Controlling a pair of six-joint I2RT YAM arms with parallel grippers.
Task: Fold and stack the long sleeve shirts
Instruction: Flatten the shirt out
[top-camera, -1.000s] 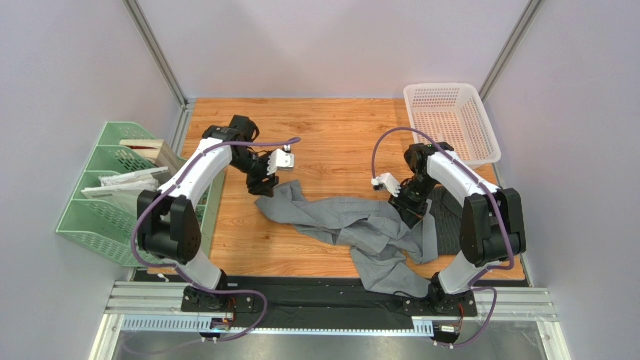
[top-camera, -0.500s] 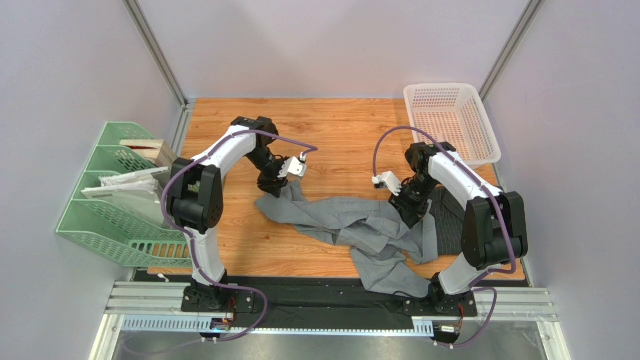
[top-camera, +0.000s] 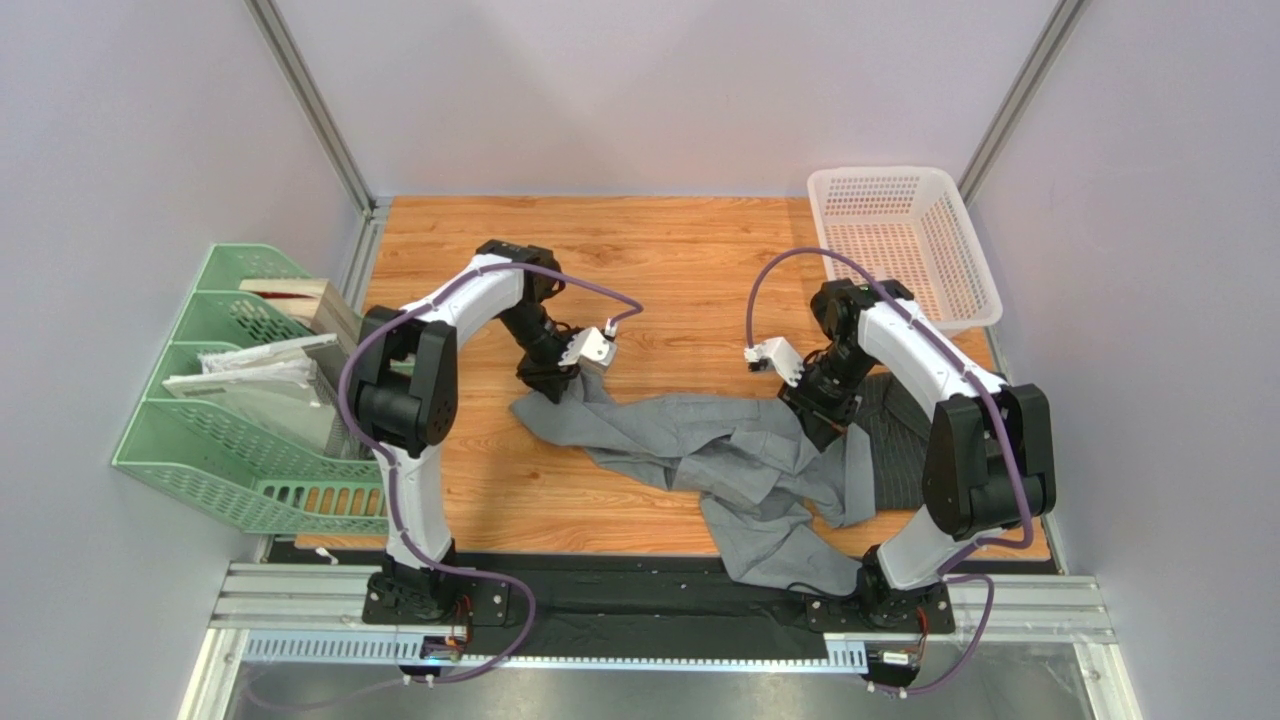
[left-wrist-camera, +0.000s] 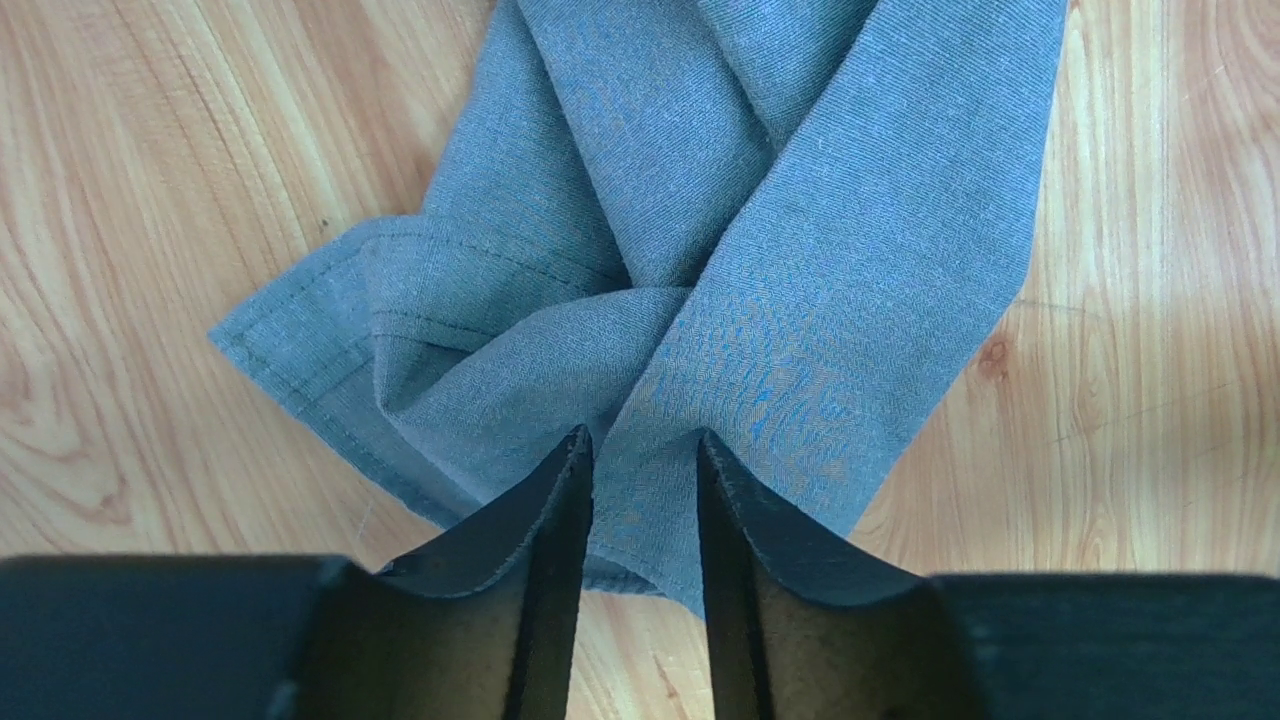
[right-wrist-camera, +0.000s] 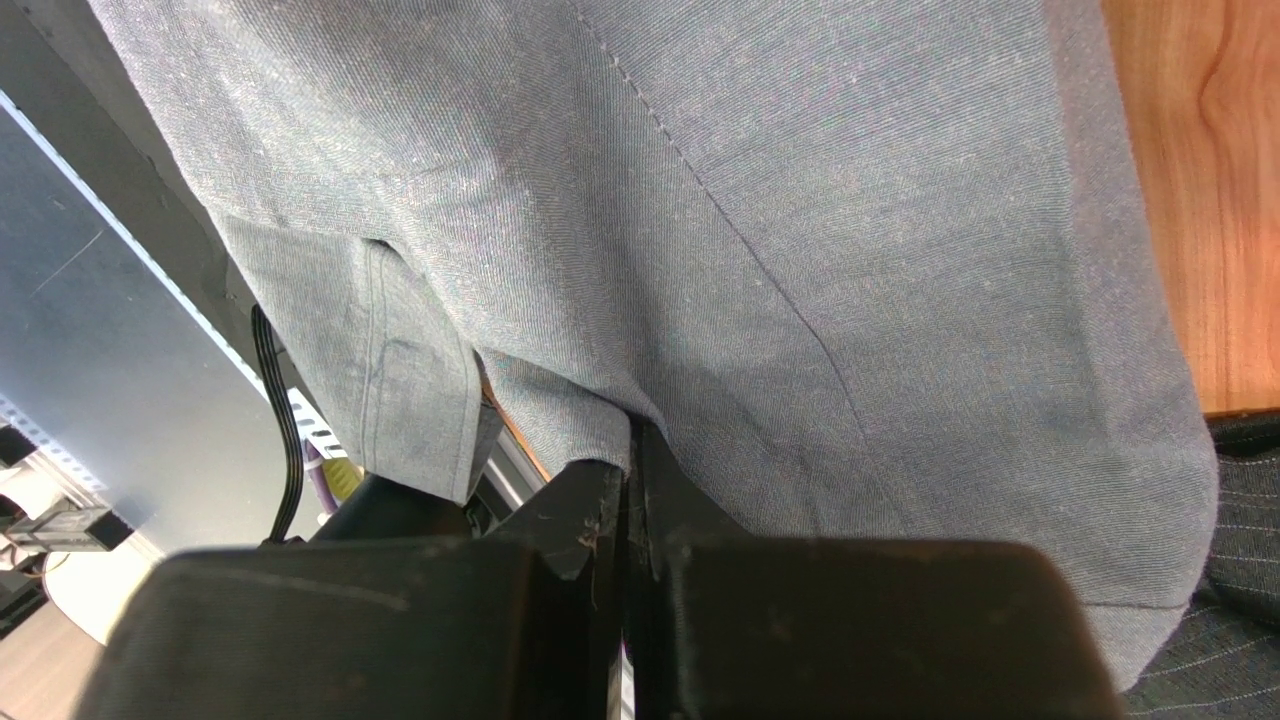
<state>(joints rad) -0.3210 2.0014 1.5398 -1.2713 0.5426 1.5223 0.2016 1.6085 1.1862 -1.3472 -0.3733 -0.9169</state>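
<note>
The mid-grey long sleeve shirt lies crumpled across the middle of the wooden table, one end hanging over the near edge. The dark pinstriped shirt lies folded flat at the right, partly under the grey one. My left gripper is down on the grey shirt's left end. In the left wrist view its jaws stand narrowly apart astride a fold of grey cloth. My right gripper is shut on the grey shirt's right part, cloth pinched at the fingertips. Pinstriped fabric shows below.
A white mesh basket stands at the back right corner. A green file rack with papers sits off the table's left edge. Bare wood stretches behind the shirts.
My left gripper came down onto the grey shirt's left end, its jaws narrowing. The right gripper stayed on the cloth and shifted slightly.
</note>
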